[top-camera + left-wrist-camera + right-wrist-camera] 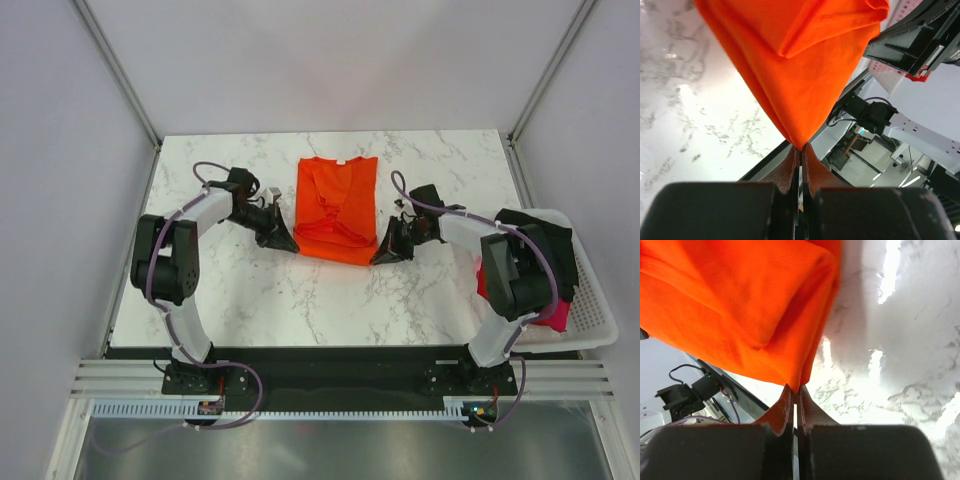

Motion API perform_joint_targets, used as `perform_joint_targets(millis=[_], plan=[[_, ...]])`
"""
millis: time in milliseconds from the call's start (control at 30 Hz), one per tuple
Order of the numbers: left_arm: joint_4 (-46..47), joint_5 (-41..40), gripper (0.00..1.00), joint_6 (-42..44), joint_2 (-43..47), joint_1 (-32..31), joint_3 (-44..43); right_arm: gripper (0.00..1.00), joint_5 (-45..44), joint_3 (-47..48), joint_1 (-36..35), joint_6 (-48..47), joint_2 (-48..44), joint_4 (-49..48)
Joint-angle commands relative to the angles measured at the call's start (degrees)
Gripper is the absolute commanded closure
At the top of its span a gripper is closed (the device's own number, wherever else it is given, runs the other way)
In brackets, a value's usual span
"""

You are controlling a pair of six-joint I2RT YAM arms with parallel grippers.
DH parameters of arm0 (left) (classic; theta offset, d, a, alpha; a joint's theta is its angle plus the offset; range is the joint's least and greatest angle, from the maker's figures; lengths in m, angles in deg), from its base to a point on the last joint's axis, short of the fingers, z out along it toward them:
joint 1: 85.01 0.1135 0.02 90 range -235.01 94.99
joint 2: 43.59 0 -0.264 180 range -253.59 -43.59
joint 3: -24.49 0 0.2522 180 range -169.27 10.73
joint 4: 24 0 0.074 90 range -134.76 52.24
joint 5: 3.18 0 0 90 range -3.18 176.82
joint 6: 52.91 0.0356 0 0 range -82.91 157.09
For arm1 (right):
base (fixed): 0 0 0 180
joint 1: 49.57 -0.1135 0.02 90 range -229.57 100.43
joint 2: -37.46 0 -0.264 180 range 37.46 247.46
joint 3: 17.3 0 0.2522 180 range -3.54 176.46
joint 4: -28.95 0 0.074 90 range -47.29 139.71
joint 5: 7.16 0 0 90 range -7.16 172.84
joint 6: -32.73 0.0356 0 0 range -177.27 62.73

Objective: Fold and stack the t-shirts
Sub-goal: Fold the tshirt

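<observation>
Task state and arm pose, read from the near edge of the counter (pixel 300 310) toward the far edge. At the near right corner, a white mesh basket (pixel 598 318) overhangs the right edge and holds a pink t-shirt (pixel 556 316) and a black t-shirt (pixel 548 245), both bunched and unfolded; by this evidence they have not yet been handled, and no stack exists anywhere on the counter. Beyond them, midway between the left and right edges and reaching toward the far edge, lies the orange t-shirt (pixel 336 205), collar farthest away, its sides already turned inward to give a narrow upright rectangle. The lengthwise fold thus appears done, while the crosswise fold, hem toward collar, appears to be the step in hand; the task as a whole is judged to be in its early part. Both arms rise from bases at the near edge, bend outward at the elbow, and converge on the shirt's near hem. The left gripper (pixel 290 245) is clenched on the near left corner of the orange cloth, and the right gripper (pixel 380 256) is clenched on the near right corner; each wrist view shows the fingers pressed together with the fabric drawn to a taut point between them. The pinched left corner is raised clear of the counter; whether the right one is too cannot be told.
</observation>
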Motion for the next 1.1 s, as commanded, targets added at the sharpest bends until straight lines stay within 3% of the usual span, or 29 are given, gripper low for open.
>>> perform_joint_targets(millis=[0, 433, 667, 833, 1067], plan=[[-2.0, -0.2, 0.98, 2.4, 6.9, -0.2, -5.3, 1.0, 1.5, 5.7, 2.0, -3.7, -5.7, 4.6], [-3.3, -1.4, 0.98, 3.5, 11.4, -0.7, -1.1, 1.0, 2.4, 5.4, 3.6, -4.9, -10.9, 7.9], [-1.3, -2.9, 0.98, 4.7, 7.5, -0.7, -2.8, 1.0, 1.2, 5.1, 3.7, -5.1, -9.4, 4.9], [-1.3, -5.5, 0.98, 7.7, 0.9, -0.1, -17.9, 1.0, -0.2, 17.5, 4.7, -7.9, -1.3, 2.0], [-1.2, -9.7, 0.98, 11.1, -14.3, 1.1, -44.3, 1.0, -2.2, 44.0, 6.5, -12.2, 16.4, -0.3]])
